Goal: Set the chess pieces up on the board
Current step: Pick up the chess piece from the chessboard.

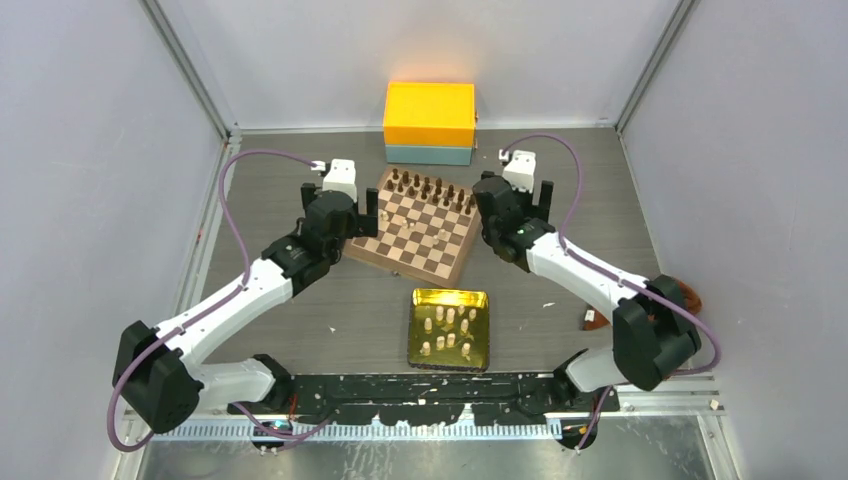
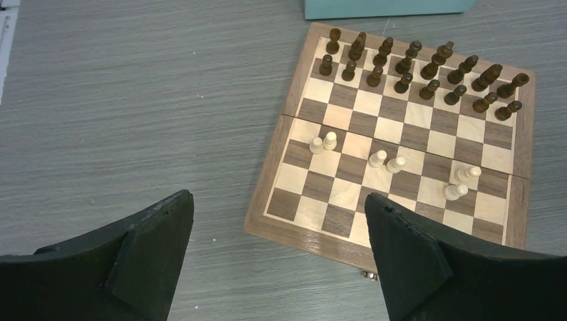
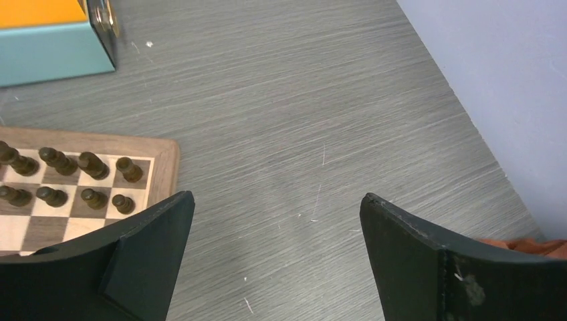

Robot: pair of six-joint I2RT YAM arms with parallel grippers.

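Board position: the board (image 1: 397, 262) lies flat on the table (image 1: 300, 200), far of centre, between the two wrists.
Board heading: square, so it has no long axis. It sits skewed to the table edges, with its far right corner lower in the top view than its far left one. A fold seam crosses the middle (image 2: 414, 127), parallel to the ranks.
Dark side: the dark brown pieces (image 2: 414, 63) fill the two ranks along the far edge, facing the orange and teal box (image 1: 430, 122).
Cream pieces on the board: six chess pieces (image 2: 386, 160) sit in three close pairs on the near half, spread left to right. They stand upright.
Cream pieces off the board: several more lie in the gold tray (image 1: 450, 293), which sits just near of the board and apart from it.
Left gripper (image 2: 277, 197): jaws spread wide and holding nothing, over bare table beside the board's left near corner.
Right gripper (image 3: 277, 196): jaws spread wide and empty, over bare table to the right of the board's far right corner.
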